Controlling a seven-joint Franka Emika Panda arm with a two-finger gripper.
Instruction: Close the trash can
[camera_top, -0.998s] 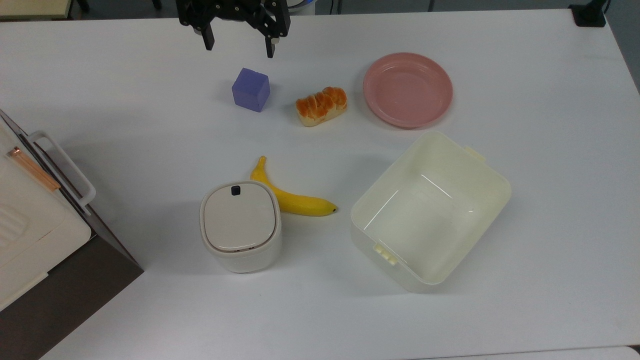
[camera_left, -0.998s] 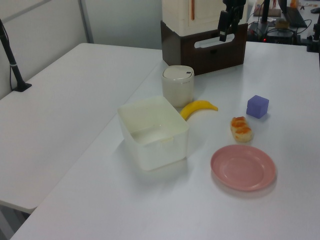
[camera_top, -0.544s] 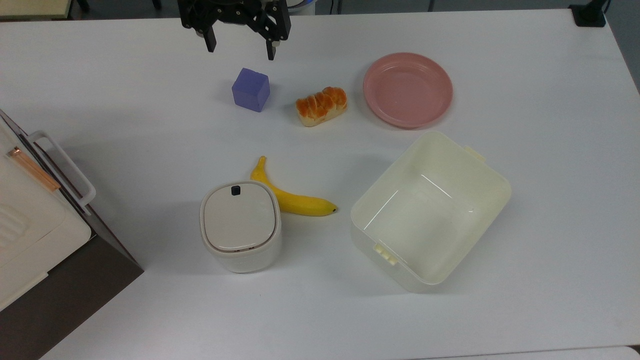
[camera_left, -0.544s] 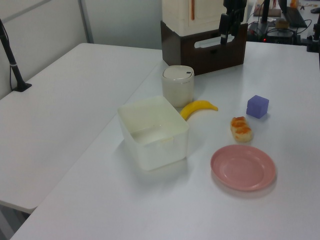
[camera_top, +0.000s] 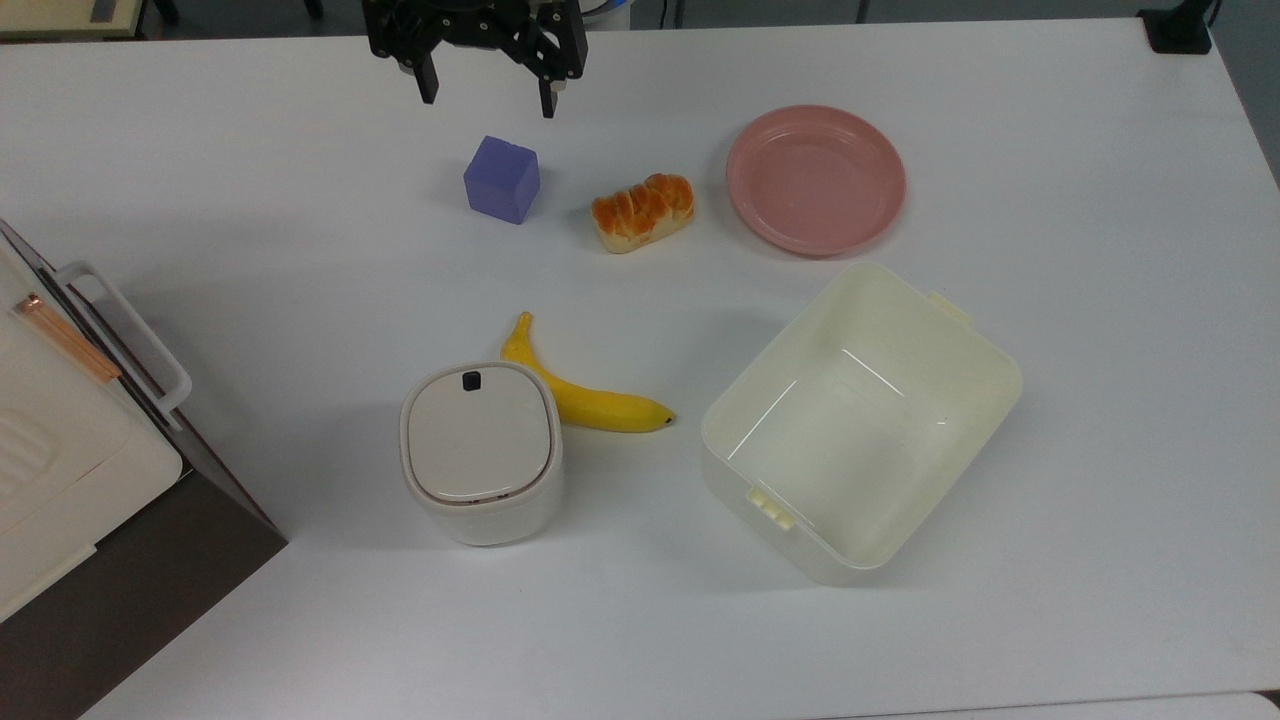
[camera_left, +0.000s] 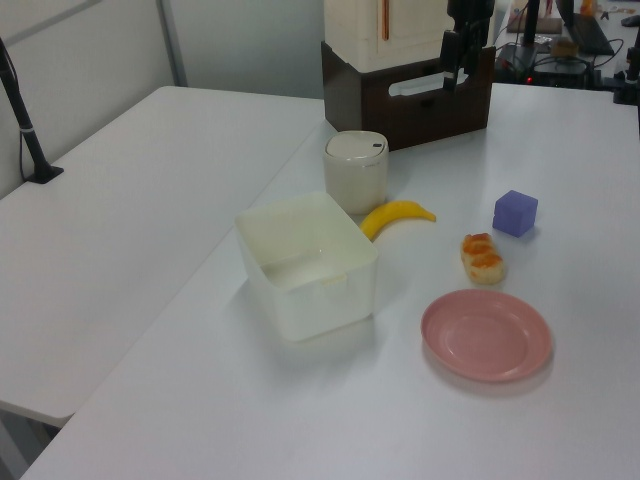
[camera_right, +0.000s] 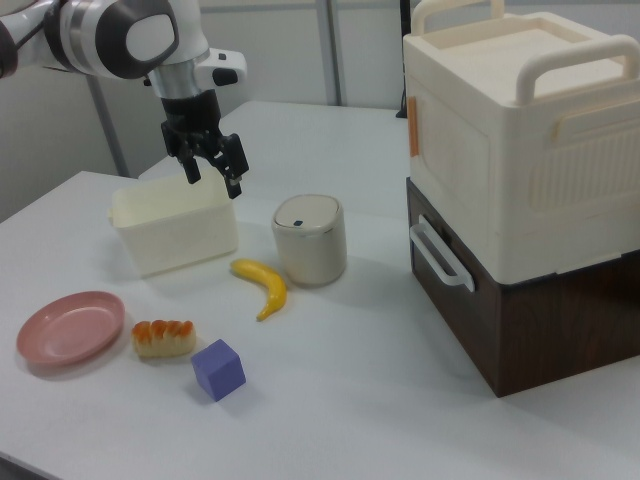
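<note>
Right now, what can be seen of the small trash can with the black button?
The trash can is a small cream-white bin with a rounded-square outline that looks like smooth plastic. Its flat beige lid lies level inside the rim, so it looks shut, with a small black button at one edge. It stands upright on the white table. The banana lies right beside it; contact cannot be told.

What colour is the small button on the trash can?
Black, best seen in the top view.
</note>
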